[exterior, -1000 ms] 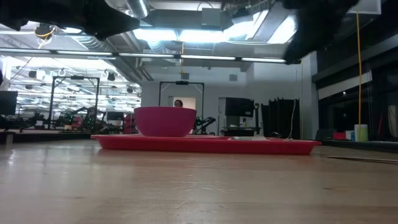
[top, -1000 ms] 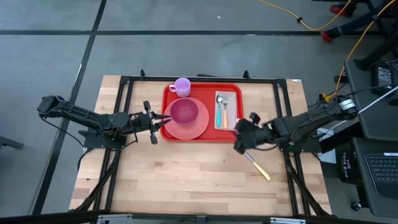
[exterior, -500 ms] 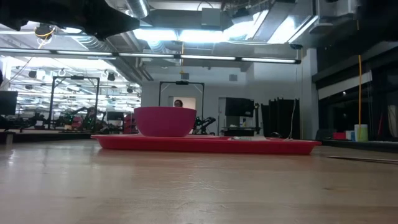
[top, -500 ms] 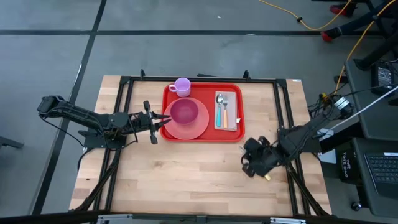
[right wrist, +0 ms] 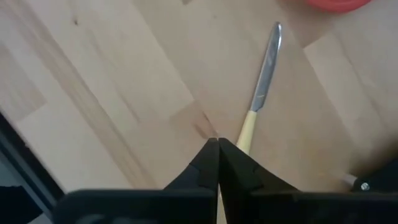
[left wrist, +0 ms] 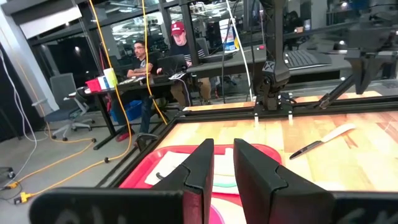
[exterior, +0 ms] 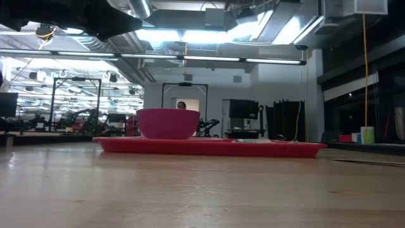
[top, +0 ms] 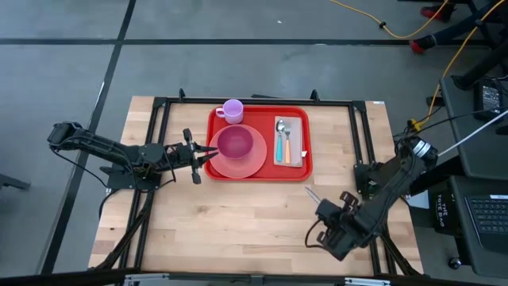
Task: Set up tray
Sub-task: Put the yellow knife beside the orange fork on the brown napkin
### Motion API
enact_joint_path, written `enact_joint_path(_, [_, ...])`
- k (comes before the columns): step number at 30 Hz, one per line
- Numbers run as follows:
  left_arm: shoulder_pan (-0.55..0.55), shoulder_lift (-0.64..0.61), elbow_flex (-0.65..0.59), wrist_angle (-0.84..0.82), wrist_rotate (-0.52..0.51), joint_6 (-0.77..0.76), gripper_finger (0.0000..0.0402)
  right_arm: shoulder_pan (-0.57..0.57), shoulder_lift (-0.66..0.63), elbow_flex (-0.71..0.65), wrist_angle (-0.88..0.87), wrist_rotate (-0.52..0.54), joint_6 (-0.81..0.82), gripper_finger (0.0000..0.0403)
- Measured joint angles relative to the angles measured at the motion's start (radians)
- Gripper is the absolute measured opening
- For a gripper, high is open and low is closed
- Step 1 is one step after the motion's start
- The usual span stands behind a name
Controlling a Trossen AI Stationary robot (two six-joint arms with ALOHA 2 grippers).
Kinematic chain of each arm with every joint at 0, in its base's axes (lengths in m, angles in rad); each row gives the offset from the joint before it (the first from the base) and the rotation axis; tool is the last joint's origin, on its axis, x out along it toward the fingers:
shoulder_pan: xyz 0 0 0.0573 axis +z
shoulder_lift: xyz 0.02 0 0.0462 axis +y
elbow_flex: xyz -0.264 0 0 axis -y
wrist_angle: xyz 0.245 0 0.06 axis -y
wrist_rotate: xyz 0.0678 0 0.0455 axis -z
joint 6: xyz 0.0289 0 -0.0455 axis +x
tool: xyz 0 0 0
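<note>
The red tray point(top: 302, 168) lies at the table's far middle. It holds a pink plate with a magenta bowl point(top: 236, 143), a purple cup point(top: 232, 110) and a napkin with a spoon point(top: 282, 135). My left gripper point(top: 209, 155) is high above the tray's left rim point(left wrist: 163, 160), fingers a narrow gap apart. A knife with a pale handle point(right wrist: 264, 68) lies flat on the wood, near and right of the tray. My right gripper point(right wrist: 218, 145) hovers shut by the knife's handle point(right wrist: 244, 137). In the high view the arm covers the handle and only the blade point(top: 311, 193) shows. My left gripper comes in level from the table's left, its fingertips high above the tray's left rim. My right gripper has its shut fingertips point(right wrist: 233, 163) well above the knife's handle.
Black frame rails point(top: 359, 135) run along the table's left, right and far sides. Bare wood point(top: 230, 222) stretches from the tray to the near edge. People sit at desks in the room beyond the table point(left wrist: 155, 59).
My right arm has swung from the tray's near right corner toward the table's near edge and turned, so its gripper now points back toward the tray. The knife's blade, covered before, now shows. The knife, tray and left gripper have kept their places.
</note>
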Motion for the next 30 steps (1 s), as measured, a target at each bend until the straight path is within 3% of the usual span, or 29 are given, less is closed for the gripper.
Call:
enact_joint_path(16, [0.0, 0.0, 0.0, -0.003, 0.0, -0.027, 0.0054, 0.012, 0.017, -0.013, -0.04, 0.003, -0.001, 0.0018])
enact_joint_path(20, [0.0, 0.0, 0.0, -0.003, 0.0, -0.027, 0.0054, 0.012, 0.016, -0.054, -0.017, -0.014, 0.002, 0.0052])
enact_joint_path(26, [0.0, 0.0, 0.0, -0.003, 0.0, -0.027, 0.0054, 0.005, 0.016, -0.131, 0.0, -0.149, 0.072, 0.0138])
enact_joint_path(30, [0.0, 0.0, 0.0, -0.003, 0.001, -0.027, 0.0054, 0.004, 0.016, -0.18, 0.015, -0.153, 0.072, 0.0186])
